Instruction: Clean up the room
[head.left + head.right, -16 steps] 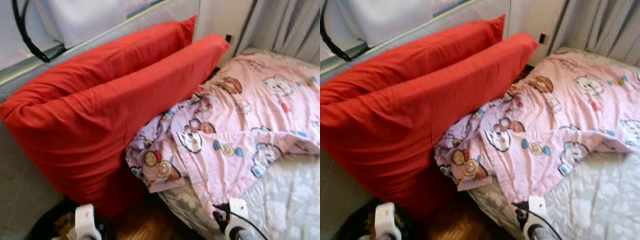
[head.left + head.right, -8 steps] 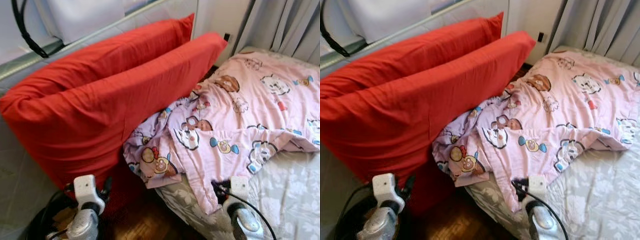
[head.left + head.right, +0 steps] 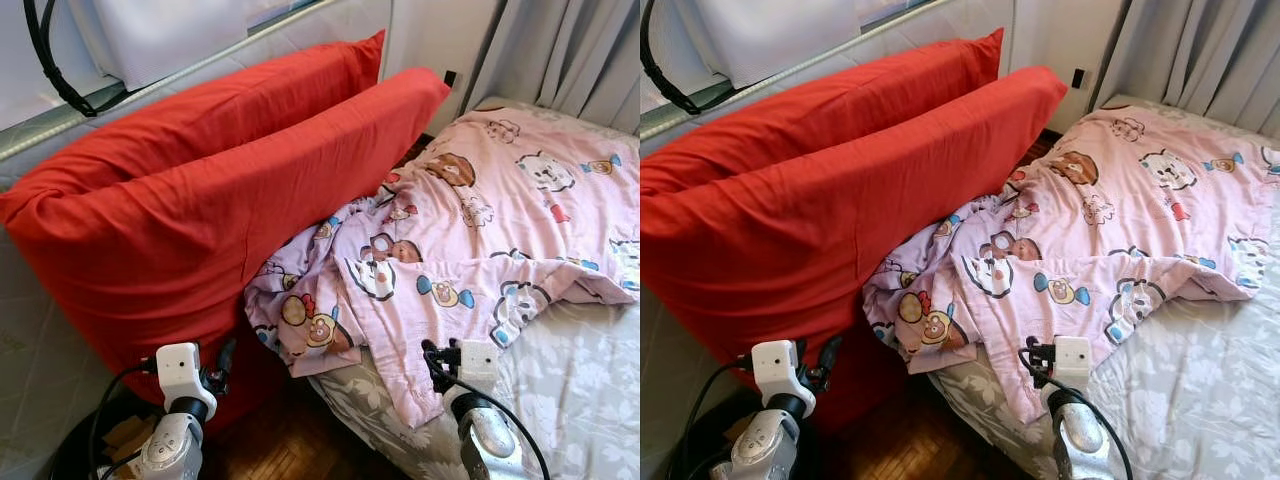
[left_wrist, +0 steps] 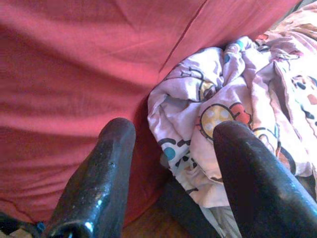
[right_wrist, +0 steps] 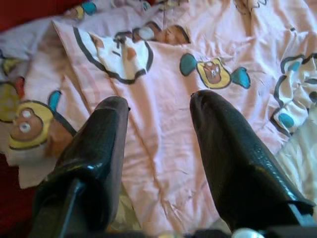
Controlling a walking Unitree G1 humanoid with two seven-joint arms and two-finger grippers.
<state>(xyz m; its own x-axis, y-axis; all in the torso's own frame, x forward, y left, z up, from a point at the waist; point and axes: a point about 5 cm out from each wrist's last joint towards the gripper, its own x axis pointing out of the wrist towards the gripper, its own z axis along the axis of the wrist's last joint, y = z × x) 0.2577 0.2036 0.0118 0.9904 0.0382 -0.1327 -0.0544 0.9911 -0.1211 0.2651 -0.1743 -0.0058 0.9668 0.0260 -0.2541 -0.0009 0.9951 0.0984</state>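
A crumpled pink blanket [image 3: 470, 230] with cartoon prints lies across the bed, one corner hanging over the near edge. One big red cushion [image 3: 200, 210], folded double, leans against the wall on the left, its lower end reaching the blanket's bunched edge. My left gripper [image 4: 173, 131] is open, low in front of the cushion, close to where it meets the blanket's folds [image 4: 223, 99]. My right gripper [image 5: 159, 101] is open just above the blanket's hanging corner [image 5: 158, 134], with nothing between its fingers.
The bed has a grey floral sheet [image 3: 570, 400] bare at the right. Grey curtains [image 3: 560, 50] hang behind the bed. A strip of wooden floor [image 3: 290, 450] runs between cushion and bed. A dark round bin [image 3: 100, 445] with cables sits at lower left.
Both arms have risen into view from the bottom edge, the left towards the red cushion, the right towards the blanket's corner. The camera has barely moved.
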